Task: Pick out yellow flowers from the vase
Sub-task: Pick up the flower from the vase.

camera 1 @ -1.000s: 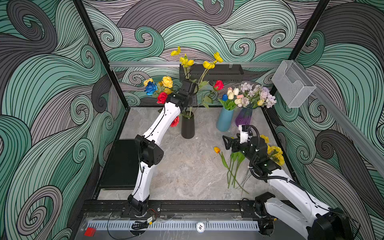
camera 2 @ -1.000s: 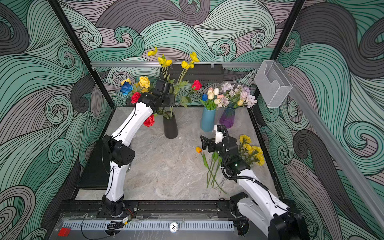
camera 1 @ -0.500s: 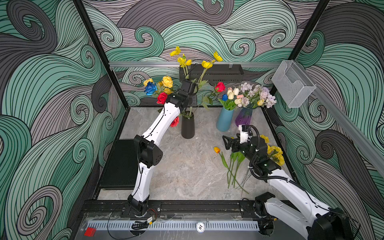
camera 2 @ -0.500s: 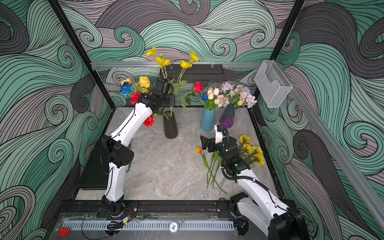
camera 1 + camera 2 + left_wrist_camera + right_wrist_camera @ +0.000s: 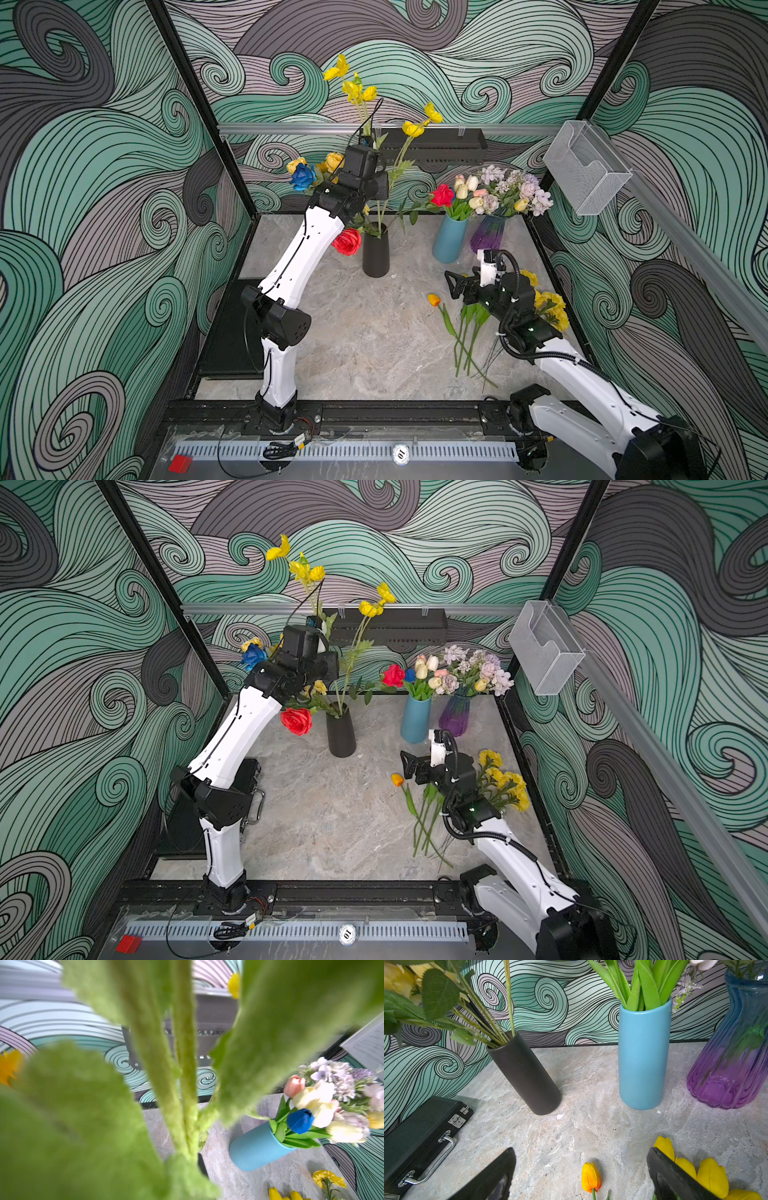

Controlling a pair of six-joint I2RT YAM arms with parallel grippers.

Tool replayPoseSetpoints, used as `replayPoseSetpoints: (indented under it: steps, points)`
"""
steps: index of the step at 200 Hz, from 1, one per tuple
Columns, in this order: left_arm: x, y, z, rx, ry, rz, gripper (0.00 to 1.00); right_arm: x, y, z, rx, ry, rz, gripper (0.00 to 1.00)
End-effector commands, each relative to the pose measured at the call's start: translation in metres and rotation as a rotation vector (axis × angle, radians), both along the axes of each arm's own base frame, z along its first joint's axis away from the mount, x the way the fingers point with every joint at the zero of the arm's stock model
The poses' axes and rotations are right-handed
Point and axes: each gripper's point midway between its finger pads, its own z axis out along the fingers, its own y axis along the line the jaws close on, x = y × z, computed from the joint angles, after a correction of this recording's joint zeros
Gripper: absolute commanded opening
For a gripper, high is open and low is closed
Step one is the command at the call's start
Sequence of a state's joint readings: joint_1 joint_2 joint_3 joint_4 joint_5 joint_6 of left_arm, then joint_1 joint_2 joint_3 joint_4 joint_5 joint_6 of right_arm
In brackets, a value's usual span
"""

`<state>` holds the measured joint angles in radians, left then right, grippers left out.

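Note:
A black vase (image 5: 376, 253) holds red, blue and yellow roses plus a tall yellow spray (image 5: 415, 126). My left gripper (image 5: 367, 139) is high above that vase, shut on the green stem (image 5: 185, 1084) of a second yellow spray (image 5: 353, 87), whose blooms stand well above the rest. Blurred leaves hide the jaws in the left wrist view. Picked yellow flowers (image 5: 548, 307) and an orange-yellow tulip (image 5: 590, 1177) lie on the table at right. My right gripper (image 5: 580, 1153) hovers open well above the table, holding nothing.
A blue vase (image 5: 449, 239) of tulips and a purple glass vase (image 5: 486, 232) of pale blooms stand at the back right. A black case (image 5: 415, 1136) lies at the table's left edge. A red rose (image 5: 347, 241) droops beside the left arm.
My left gripper has risen with the yellow spray, whose blooms moved up and slightly left. The other spray and the right arm stayed still.

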<state>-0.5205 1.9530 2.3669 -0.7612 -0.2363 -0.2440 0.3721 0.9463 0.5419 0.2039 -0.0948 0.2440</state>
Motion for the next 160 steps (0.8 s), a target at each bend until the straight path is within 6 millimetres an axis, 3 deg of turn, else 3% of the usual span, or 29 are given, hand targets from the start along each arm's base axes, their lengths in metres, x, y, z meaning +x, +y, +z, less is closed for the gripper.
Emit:
replayPoseSetpoints:
  steps: [1, 61, 114, 160]
  points:
    - [-0.017, 0.002, 0.048, -0.013, -0.119, -0.04, 0.04, 0.0, 0.004, 0.025, 0.026, -0.049, 0.018, 0.97]
    - [-0.05, -0.004, 0.1, -0.083, -0.23, -0.16, 0.01, -0.003, 0.008, 0.043, 0.028, -0.081, 0.049, 0.96]
    - [-0.086, 0.003, 0.143, -0.122, -0.324, -0.219, 0.0, -0.009, 0.013, 0.079, 0.025, -0.155, 0.095, 0.95]
    - [-0.134, 0.008, 0.177, -0.208, -0.367, -0.318, 0.0, -0.023, 0.023, 0.115, 0.037, -0.224, 0.168, 0.94]
